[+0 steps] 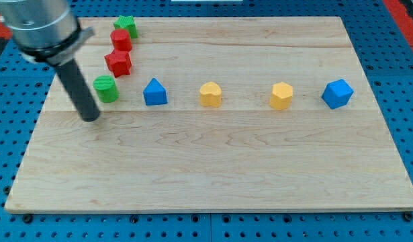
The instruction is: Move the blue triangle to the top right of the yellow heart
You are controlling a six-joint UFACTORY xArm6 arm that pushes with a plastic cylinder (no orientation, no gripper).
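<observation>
The blue triangle (pixel 154 93) sits left of the board's centre. The yellow heart (pixel 210 94) lies to its right, a short gap apart. My tip (pixel 90 117) rests on the board at the view's left, below and left of a green cylinder (pixel 105 88), which stands between my tip and the blue triangle. The dark rod rises up and to the left from the tip.
A yellow hexagon (pixel 281 95) and a blue cube (pixel 337 93) lie in the same row to the right. A red star (pixel 117 62), a red cylinder (pixel 121 39) and a green star (pixel 125 26) stack up the upper left. The wooden board (pixel 213 181) sits on a blue pegboard.
</observation>
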